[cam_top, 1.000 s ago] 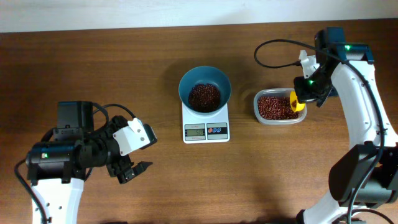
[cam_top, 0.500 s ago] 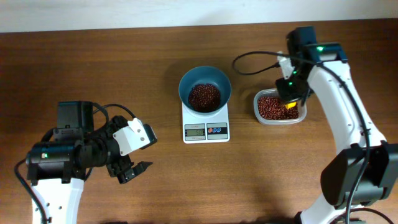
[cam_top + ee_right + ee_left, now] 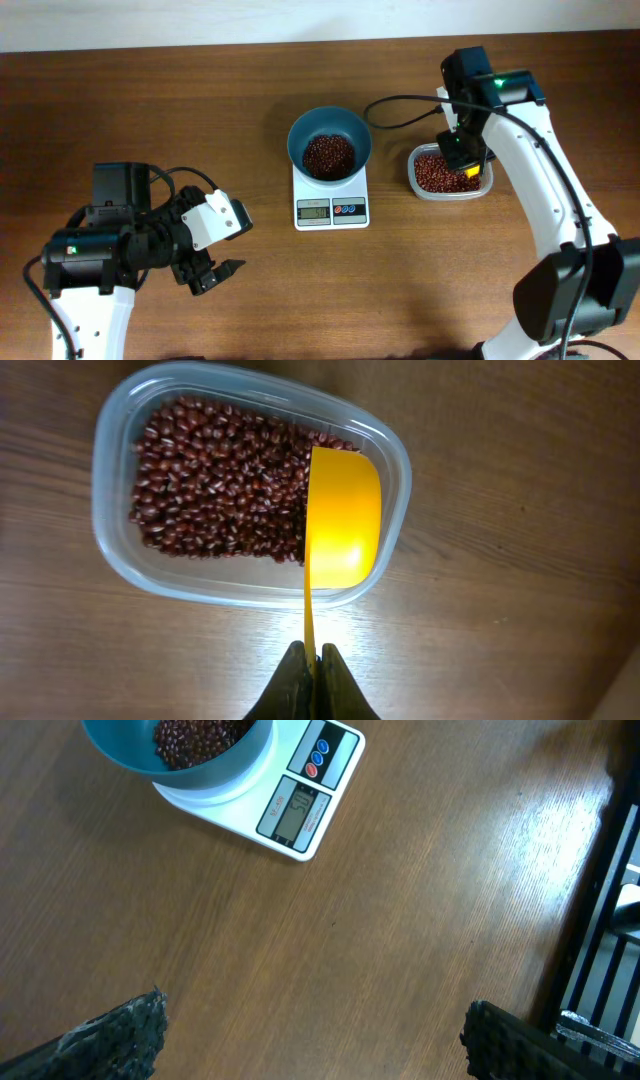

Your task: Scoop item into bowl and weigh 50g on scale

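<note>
The teal-blue bowl (image 3: 329, 146) holds a heap of red-brown beans (image 3: 328, 155) and stands on the white scale (image 3: 331, 207), seen also in the left wrist view (image 3: 300, 805) with the bowl (image 3: 205, 765). More beans (image 3: 215, 475) fill a clear tub (image 3: 120, 550), also in the overhead view (image 3: 418, 185). My right gripper (image 3: 311, 660) is shut on the handle of a yellow scoop (image 3: 342, 520), whose empty cup hangs over the tub's right end. My left gripper (image 3: 310, 1025) is open and empty above bare table, front left of the scale.
The wooden table's far edge meets a white wall (image 3: 300, 20). A dark rack (image 3: 610, 920) stands at the right edge of the left wrist view. A black cable (image 3: 400, 105) loops from the right arm beside the bowl.
My right arm has swung left, carrying the yellow scoop from the tub's right rim to above its right end. The left arm has not moved.
</note>
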`<move>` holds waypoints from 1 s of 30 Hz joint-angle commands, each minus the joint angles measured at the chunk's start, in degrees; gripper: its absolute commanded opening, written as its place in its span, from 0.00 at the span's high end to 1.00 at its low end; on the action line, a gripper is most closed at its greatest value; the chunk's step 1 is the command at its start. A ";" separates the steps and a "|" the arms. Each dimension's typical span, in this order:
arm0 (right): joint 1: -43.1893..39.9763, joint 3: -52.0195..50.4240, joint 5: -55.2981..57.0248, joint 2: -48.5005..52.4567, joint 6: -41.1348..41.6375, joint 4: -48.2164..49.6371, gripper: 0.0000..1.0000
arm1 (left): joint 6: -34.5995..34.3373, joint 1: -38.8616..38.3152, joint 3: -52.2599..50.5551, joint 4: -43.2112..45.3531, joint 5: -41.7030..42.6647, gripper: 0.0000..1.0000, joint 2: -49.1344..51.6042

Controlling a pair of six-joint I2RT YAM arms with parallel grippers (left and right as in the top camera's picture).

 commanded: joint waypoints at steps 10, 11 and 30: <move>-3.74 14.01 -4.35 -11.17 13.22 -2.86 0.96 | 0.92 0.35 1.16 -0.13 0.17 0.02 -0.55; -4.72 14.01 -4.90 -11.80 14.88 -4.02 0.96 | 0.92 0.35 1.16 -0.13 0.17 0.02 -0.55; -19.10 -5.33 -5.40 -36.39 34.80 -7.98 0.96 | 0.92 0.35 1.16 -0.13 0.17 0.02 -0.55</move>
